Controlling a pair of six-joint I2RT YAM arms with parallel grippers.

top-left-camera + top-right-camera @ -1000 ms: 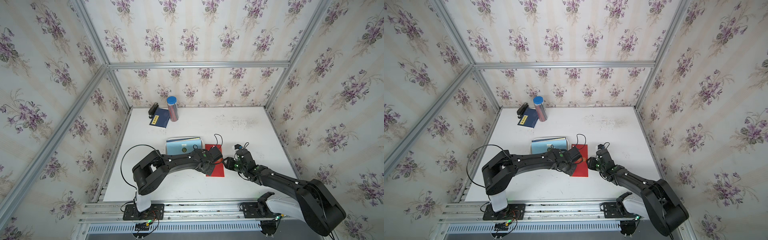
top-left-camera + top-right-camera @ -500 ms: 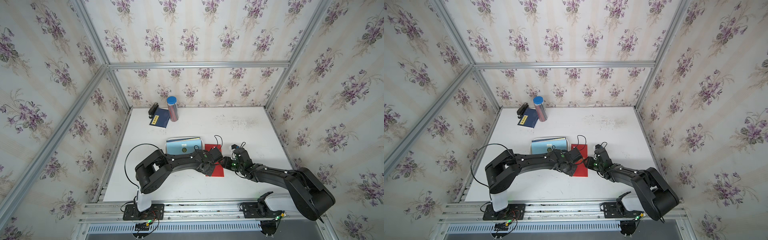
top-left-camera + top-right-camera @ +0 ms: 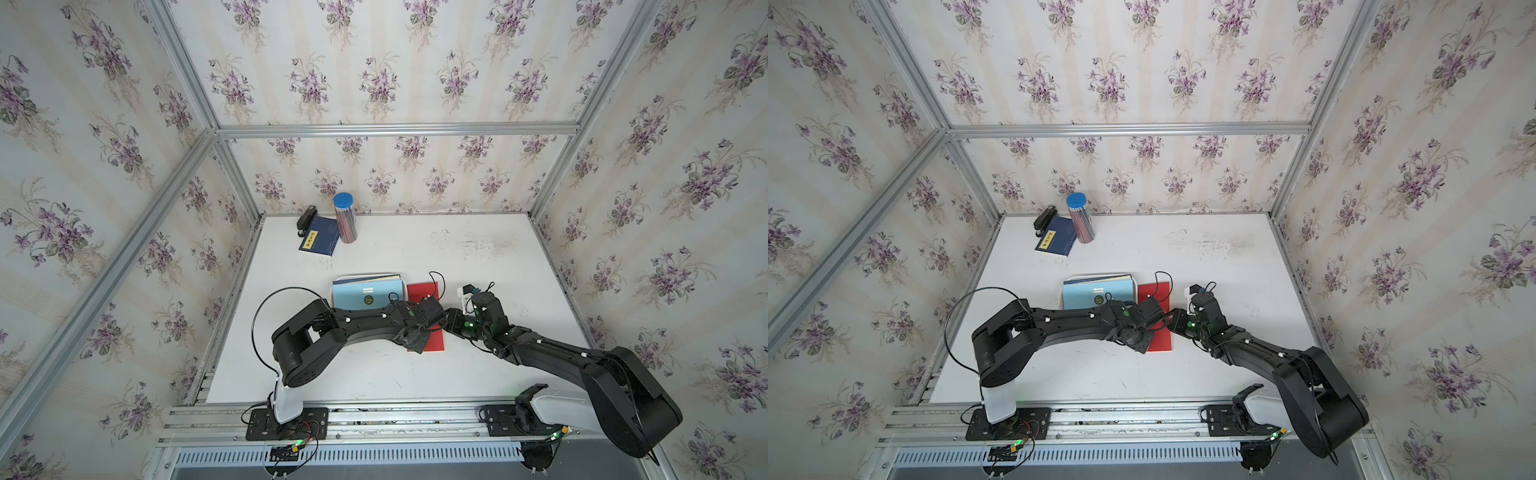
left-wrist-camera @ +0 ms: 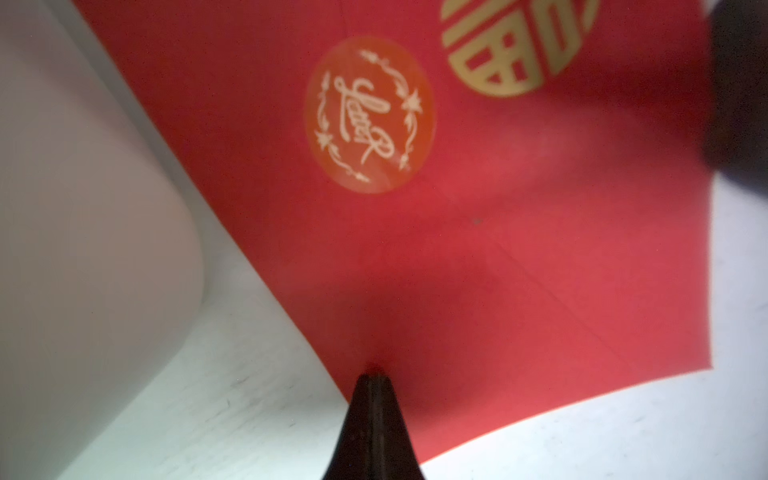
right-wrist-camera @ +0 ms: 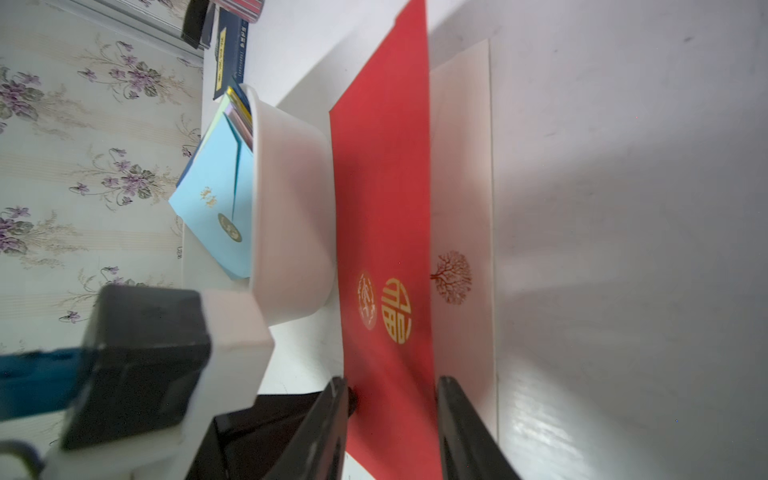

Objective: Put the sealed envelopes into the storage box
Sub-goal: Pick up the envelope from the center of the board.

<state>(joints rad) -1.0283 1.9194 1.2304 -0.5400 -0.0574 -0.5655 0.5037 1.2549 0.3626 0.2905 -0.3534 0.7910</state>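
A red envelope (image 3: 422, 293) lies on the table just right of the white storage box (image 3: 332, 291), on top of a white envelope with a tree seal (image 5: 461, 166). The box holds several envelopes, a light blue one (image 3: 361, 295) uppermost. My left gripper (image 4: 374, 377) is shut, its tip resting on a near corner of the red envelope (image 4: 498, 249); nothing shows between its jaws. My right gripper (image 5: 390, 380) is open and low, its fingers standing either side of the red envelope's (image 5: 382, 187) right edge. In both top views the two grippers meet tip to tip (image 3: 445, 324).
A navy booklet (image 3: 319, 241), a blue-lidded pencil tube (image 3: 345, 218) and a black stapler (image 3: 305, 217) sit at the back left corner. The left arm's wrist camera (image 5: 141, 365) is close beside my right gripper. Papered walls close in three sides.
My right gripper has risen and shifted a little, still beside the red envelope and the left gripper. The left arm has hardly moved.
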